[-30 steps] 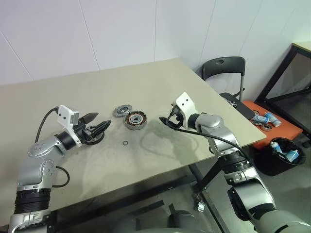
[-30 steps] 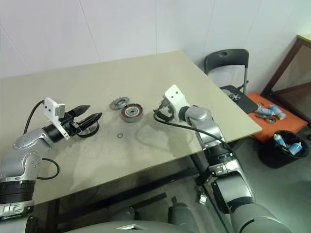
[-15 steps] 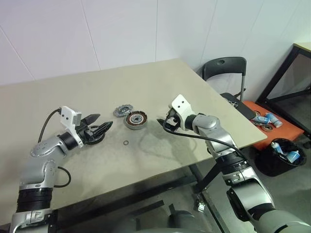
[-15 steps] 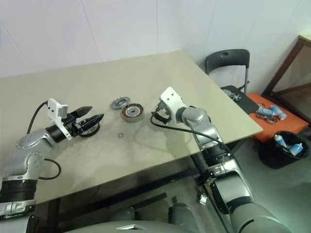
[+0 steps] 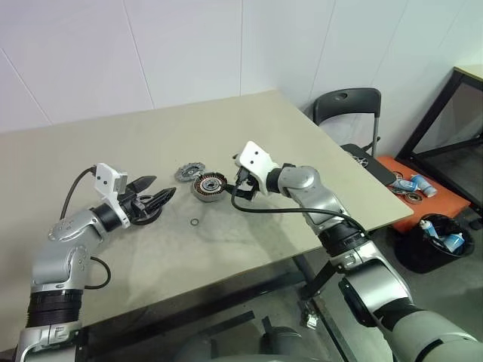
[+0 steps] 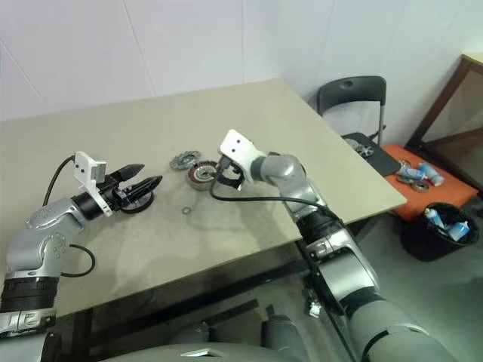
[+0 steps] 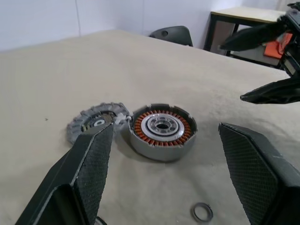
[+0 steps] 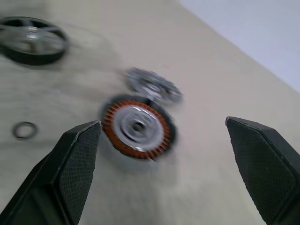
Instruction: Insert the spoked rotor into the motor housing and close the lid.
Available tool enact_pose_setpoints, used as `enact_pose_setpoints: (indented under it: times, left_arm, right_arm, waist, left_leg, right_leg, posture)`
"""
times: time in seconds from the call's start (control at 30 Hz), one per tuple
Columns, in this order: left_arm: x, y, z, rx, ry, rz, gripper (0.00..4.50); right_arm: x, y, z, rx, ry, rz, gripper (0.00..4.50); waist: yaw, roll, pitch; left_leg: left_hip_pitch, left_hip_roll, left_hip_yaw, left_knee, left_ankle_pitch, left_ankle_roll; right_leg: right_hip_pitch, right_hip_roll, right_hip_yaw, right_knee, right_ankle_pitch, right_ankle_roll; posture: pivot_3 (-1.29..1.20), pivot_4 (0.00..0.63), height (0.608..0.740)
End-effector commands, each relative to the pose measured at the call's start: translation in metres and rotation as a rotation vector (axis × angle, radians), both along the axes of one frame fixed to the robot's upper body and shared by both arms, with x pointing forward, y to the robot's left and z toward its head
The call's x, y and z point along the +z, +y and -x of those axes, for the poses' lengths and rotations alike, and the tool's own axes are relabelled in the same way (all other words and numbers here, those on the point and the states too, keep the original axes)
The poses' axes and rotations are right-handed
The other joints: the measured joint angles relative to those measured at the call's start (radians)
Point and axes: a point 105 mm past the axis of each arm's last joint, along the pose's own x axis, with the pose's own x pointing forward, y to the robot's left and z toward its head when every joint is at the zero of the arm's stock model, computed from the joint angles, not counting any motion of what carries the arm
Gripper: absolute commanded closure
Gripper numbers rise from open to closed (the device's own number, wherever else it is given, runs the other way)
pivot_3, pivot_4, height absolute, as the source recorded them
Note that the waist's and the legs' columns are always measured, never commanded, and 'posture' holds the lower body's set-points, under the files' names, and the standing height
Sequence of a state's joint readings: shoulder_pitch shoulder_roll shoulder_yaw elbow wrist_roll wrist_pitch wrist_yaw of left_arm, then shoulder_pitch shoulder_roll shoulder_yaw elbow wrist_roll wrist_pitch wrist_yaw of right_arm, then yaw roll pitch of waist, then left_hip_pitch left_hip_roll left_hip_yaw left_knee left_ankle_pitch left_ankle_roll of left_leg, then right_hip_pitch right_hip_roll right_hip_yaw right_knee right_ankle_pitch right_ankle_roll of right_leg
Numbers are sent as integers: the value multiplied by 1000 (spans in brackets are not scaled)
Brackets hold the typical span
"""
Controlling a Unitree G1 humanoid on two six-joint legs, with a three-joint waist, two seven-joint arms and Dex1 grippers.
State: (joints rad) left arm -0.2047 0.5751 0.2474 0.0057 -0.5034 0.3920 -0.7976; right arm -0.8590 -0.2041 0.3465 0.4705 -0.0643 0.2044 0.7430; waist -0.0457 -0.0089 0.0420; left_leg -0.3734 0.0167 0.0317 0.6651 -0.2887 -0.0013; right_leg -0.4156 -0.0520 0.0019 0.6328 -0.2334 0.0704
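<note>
Motor housing [image 5: 209,185] is sitting flat near the middle of the bench [image 5: 151,143], open face up, copper windings showing, so it is ready to take a part from above. Lid is lying flat just beside it on the far-edge side, rims touching or nearly so in the left wrist view; I can't tell which. Rotor is not yet inserted, so the task is at its first step.

Right gripper [image 5: 235,188] is hanging just beside the housing on the side toward the bench's right edge, tilted slightly down, fingers spread wide apart and holding nothing. The right wrist view is framing the housing between the two pads, so this looks like lining up for a reach toward the housing or lid.

Left gripper [image 5: 151,198] is pointing roughly level toward the housing and lid from the bench's left side, well apart from them, jaws also parted and empty, probably waiting to steady the housing or help with the lid.

A dark wheel-like disc [image 8: 32,42] is lying on the bench under the left gripper, the spoked rotor. A tiny thin black ring [image 5: 195,222] is lying loose toward the near edge, clear of both parts.

Risk: lid and housing are so close that a wide grab could nudge both.
</note>
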Motion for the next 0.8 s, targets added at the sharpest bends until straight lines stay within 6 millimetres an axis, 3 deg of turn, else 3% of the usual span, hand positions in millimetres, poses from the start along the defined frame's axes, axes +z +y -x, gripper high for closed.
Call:
enact_pose_setpoints:
  times: [0.03, 0.2, 0.33, 0.53, 0.67, 0.8]
  left_arm:
    - [13, -2, 5, 4, -51, 11, 683]
    - [10, 5, 13, 44, -48, 15, 683]
    - [7, 7, 17, 61, -43, 18, 683]
    - [5, 4, 19, 74, -43, 26, 683]
    - [4, 3, 22, 87, -44, 34, 683]
    - [2, 4, 28, 111, -45, 40, 683]
  right_arm:
    - [18, 17, -8, 65, -101, 50, 41]
    - [34, 29, -18, 121, -144, 79, 41]
    - [35, 39, -16, 194, -167, 143, 41]
    - [0, 44, -12, 265, -113, 337, 41]
    - [-37, 36, -3, 323, -68, 476, 41]
    - [-50, 26, -6, 275, -28, 503, 41]
  waist:
    - [0, 0, 0]
    - [0, 0, 0]
    - [0, 0, 0]
    - [-1, 0, 0]
    - [-1, 0, 0]
    - [-2, 0, 0]
  left_leg:
    - [0, 0, 0, 0, 0, 0]
    - [0, 0, 0, 0, 0, 0]
    - [-1, -2, 0, -1, 0, -1]
    - [-1, -3, 0, -1, 0, -1]
    - [-3, -4, 0, -2, 0, -2]
    - [-3, -5, 0, -2, 0, -3]
  right_leg:
    - [0, 0, 0, 0, 0, 0]
    - [-1, -2, 0, 1, 0, 0]
    - [-2, -6, 0, 1, 0, 0]
    - [-3, -9, 0, 1, 0, 0]
    - [-4, -11, 0, 1, 0, -1]
    - [-4, -11, 0, 1, 0, -1]
  posture:
    - [0, 0, 740]
    - [0, 0, 740]
    - [0, 0, 740]
    - [0, 0, 740]
    - [0, 0, 740]
    - [0, 0, 740]
